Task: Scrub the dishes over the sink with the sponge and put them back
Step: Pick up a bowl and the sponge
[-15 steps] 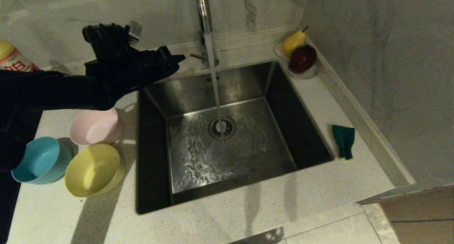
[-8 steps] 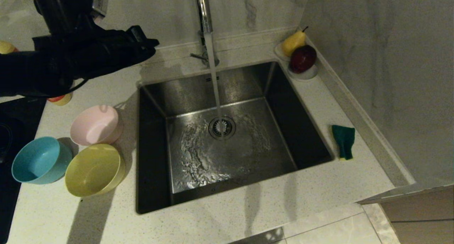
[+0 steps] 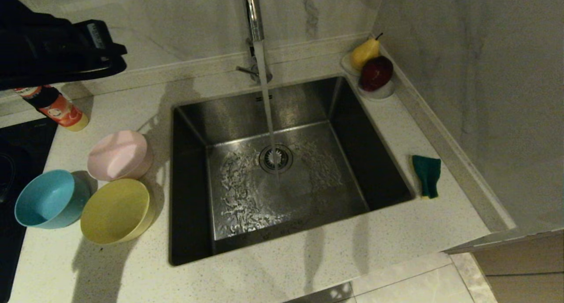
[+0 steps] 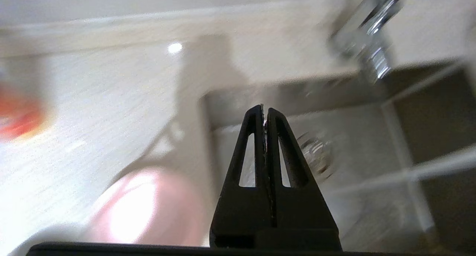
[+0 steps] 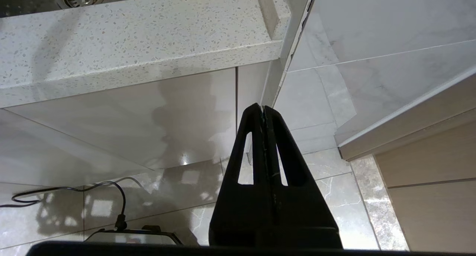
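Three bowls stand on the counter left of the sink [image 3: 194,197]: pink [image 3: 119,155], yellow [image 3: 116,210] and blue [image 3: 50,199]. The green-faced sponge [image 3: 426,175] lies on the counter to the right of the sink. Water runs from the tap [image 3: 252,12] onto the drain. My left gripper [image 3: 120,58] hangs shut and empty, high over the far left counter, well above the bowls. In the left wrist view that gripper [image 4: 264,109] points toward the sink, with the pink bowl [image 4: 137,207] below it. My right gripper [image 5: 263,107] is parked shut below the counter edge.
A red-labelled bottle [image 3: 59,109] stands under my left arm near the back wall. A white dish [image 3: 383,93] with a pear and an apple sits at the sink's far right corner. A black hob [image 3: 17,149] borders the counter on the left.
My left arm has pulled back up and to the left, away from the tap, uncovering the bottle. Its gripper stays shut. The bowls and sponge have not moved.
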Available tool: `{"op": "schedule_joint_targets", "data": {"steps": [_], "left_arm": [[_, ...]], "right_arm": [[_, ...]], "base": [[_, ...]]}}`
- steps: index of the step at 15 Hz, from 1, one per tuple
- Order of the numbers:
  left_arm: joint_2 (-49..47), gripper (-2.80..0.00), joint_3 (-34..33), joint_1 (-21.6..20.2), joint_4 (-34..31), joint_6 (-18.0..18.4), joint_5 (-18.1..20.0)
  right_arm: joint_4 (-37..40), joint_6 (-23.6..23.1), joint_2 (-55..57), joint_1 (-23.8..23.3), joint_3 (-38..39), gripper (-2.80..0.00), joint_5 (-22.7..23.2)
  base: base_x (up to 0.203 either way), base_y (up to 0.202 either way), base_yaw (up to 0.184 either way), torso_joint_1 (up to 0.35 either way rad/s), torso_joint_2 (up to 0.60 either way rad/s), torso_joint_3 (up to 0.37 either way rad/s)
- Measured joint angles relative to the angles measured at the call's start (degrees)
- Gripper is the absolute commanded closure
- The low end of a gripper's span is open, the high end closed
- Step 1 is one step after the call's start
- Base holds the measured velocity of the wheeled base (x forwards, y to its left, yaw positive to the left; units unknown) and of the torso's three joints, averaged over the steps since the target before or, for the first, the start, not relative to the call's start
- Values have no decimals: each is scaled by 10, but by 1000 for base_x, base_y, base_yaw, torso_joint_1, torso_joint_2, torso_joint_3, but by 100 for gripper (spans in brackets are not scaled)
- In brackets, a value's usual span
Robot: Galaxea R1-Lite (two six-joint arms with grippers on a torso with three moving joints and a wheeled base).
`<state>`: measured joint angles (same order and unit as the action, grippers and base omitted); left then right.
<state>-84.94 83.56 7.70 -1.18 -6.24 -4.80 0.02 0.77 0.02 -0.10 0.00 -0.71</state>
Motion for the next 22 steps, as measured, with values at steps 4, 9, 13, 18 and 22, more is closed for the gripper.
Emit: {"op": "schedule_joint_targets", "data": {"steps": [4, 9, 13, 18, 22], "left_arm": [[124, 0, -108, 1, -18, 78, -51], [303, 0, -256, 1, -21, 100, -101], [455, 0, -385, -11, -25, 106, -136], [644, 0, -568, -49, -24, 108, -130], [782, 0, -707, -68, -42, 107, -64]], "right_arm": [[0, 0, 0, 0, 0, 0, 0], [0, 0, 0, 0, 0, 0, 0], [0, 0, 0, 0, 0, 0, 0], [0, 0, 0, 0, 0, 0, 0], [0, 0, 0, 0, 0, 0, 0]], "base": [[0, 0, 0, 0, 0, 0], [0, 0, 0, 0, 0, 0], [0, 0, 0, 0, 0, 0], [0, 0, 0, 0, 0, 0], [0, 0, 0, 0, 0, 0]]}}
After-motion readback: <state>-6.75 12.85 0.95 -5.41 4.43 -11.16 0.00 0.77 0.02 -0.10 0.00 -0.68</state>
